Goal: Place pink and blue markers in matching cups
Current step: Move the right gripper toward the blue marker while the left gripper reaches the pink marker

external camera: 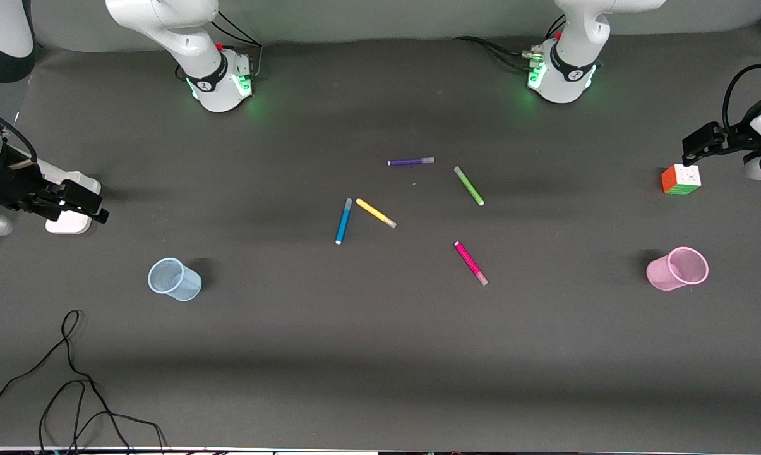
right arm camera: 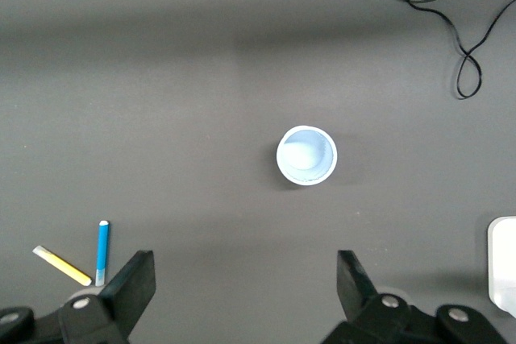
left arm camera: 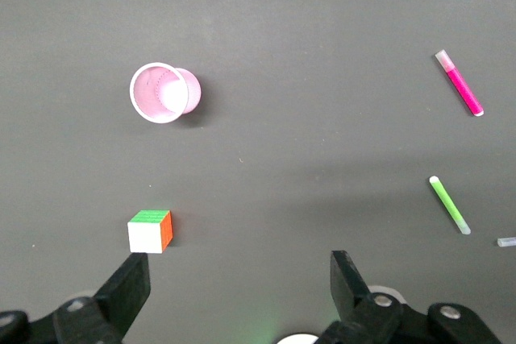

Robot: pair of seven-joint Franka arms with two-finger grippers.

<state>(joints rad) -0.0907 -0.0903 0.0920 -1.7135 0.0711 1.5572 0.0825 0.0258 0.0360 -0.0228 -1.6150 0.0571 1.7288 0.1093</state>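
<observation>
The blue marker (external camera: pixel 343 221) and the pink marker (external camera: pixel 471 263) lie flat near the middle of the table. The pale blue cup (external camera: pixel 174 279) stands toward the right arm's end, and the pale pink cup (external camera: pixel 677 269) toward the left arm's end. My left gripper (external camera: pixel 695 144) is open and empty, over the table next to a colour cube. Its wrist view shows its open gripper (left arm camera: pixel 239 259), the pink cup (left arm camera: pixel 165 93) and the pink marker (left arm camera: pixel 459 84). My right gripper (external camera: pixel 89 205) is open and empty over a white block. Its wrist view shows its open gripper (right arm camera: pixel 245 257), the blue cup (right arm camera: pixel 306 155) and the blue marker (right arm camera: pixel 102 241).
A purple pen (external camera: pixel 410 162), a green pen (external camera: pixel 468 186) and a yellow pen (external camera: pixel 376 213) lie near the two markers. A colour cube (external camera: pixel 681 179) sits at the left arm's end, a white block (external camera: pixel 71 221) at the right arm's end. A black cable (external camera: pixel 71 379) trails near the front edge.
</observation>
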